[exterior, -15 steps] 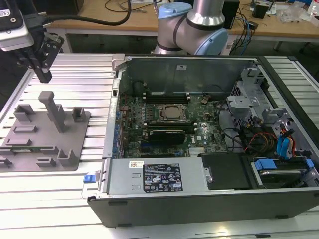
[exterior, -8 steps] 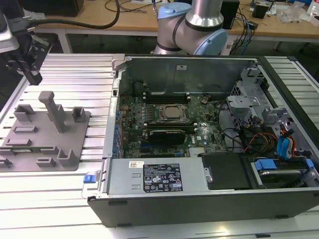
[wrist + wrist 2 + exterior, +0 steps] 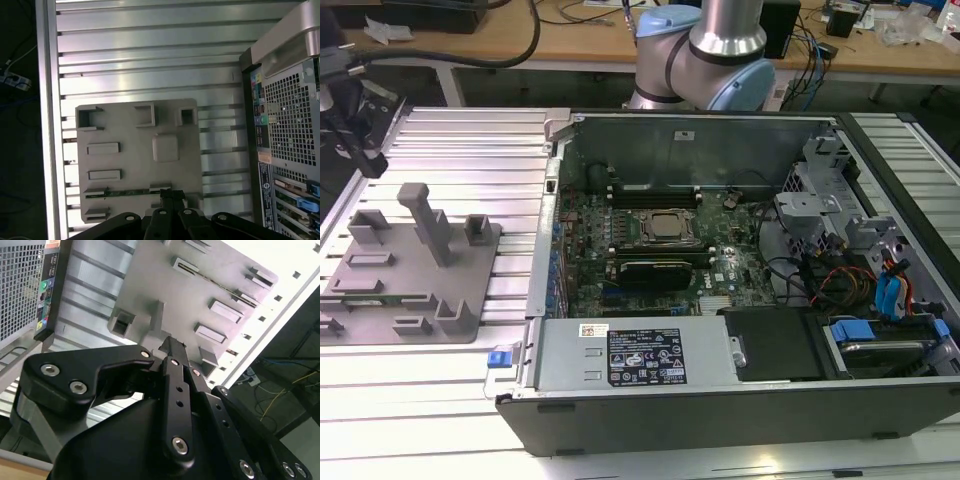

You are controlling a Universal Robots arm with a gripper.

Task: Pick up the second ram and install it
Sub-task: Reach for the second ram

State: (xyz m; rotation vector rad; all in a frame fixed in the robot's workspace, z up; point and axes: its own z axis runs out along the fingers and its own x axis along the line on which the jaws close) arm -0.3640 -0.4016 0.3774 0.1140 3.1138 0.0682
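Memory stick [image 3: 125, 192]: green, seated on edge in a slot along one edge of the grey holder [image 3: 135, 170], long axis parallel to that edge; gripper [image 3: 172, 195], pressed together and empty, above one end.

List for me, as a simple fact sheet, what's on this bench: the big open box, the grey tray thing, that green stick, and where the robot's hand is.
Surface: slatted metal table
Open box: computer case, lid off, circuit board exposed
Inside it: long black memory slots
Grey tray: plastic fixture on the table beside the case, on the exterior view's left
Green stick: the second ram, lying in a slot of the fixture, not yet picked up
Robot's hand: gripper hovers over the fixture, nearest one end of the ram
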